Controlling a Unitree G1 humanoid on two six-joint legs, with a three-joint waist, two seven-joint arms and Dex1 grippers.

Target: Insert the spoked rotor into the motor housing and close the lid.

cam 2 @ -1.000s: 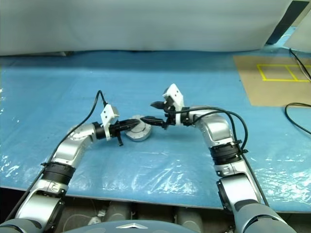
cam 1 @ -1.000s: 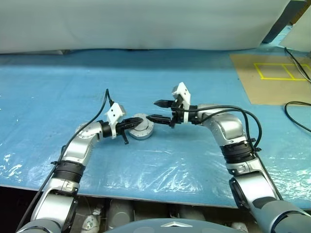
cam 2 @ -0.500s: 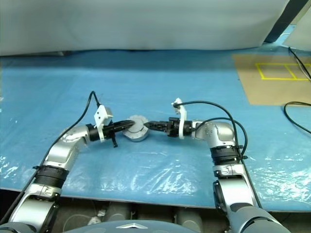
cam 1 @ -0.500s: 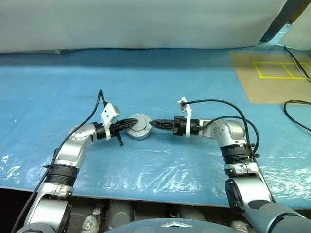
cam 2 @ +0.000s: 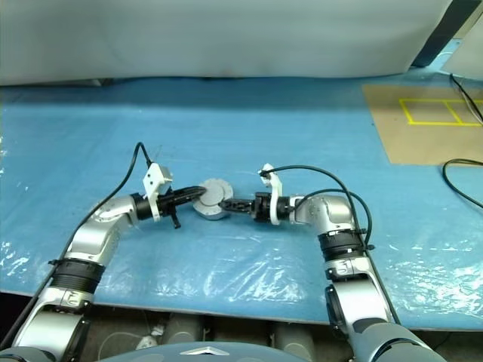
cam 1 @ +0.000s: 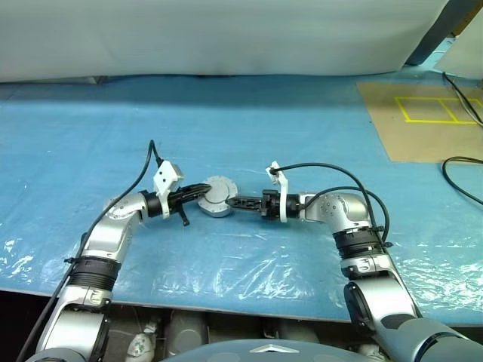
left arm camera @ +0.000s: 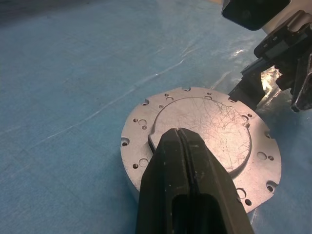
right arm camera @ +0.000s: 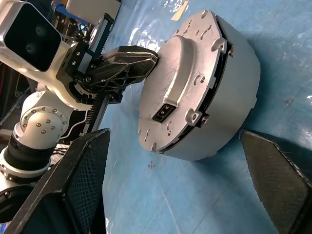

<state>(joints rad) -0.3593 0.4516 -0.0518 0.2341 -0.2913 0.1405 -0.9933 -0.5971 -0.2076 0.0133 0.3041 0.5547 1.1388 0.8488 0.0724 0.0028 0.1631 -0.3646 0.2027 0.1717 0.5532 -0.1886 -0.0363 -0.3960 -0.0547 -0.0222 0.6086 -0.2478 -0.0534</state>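
Blue plastic sheeting covers the worktop (cam 1: 249, 113), where the motor housing (cam 1: 214, 197) sits between both arms with its lid (left arm camera: 204, 126) already seated. The left end effector (cam 1: 201, 190), fingers pressed together and empty, rests its tip on the lid, probably to steady it. The right end effector (right arm camera: 180, 190) stands wide open, flanking the housing's side, apparently ready to clamp. No writing is legible.

A blue plastic sheet (cam 1: 249, 128) covers the table. Behind it hangs a white cloth (cam 1: 226, 34); right of the sheet, brown cardboard (cam 1: 423, 128) with yellow tape (cam 1: 436, 110).
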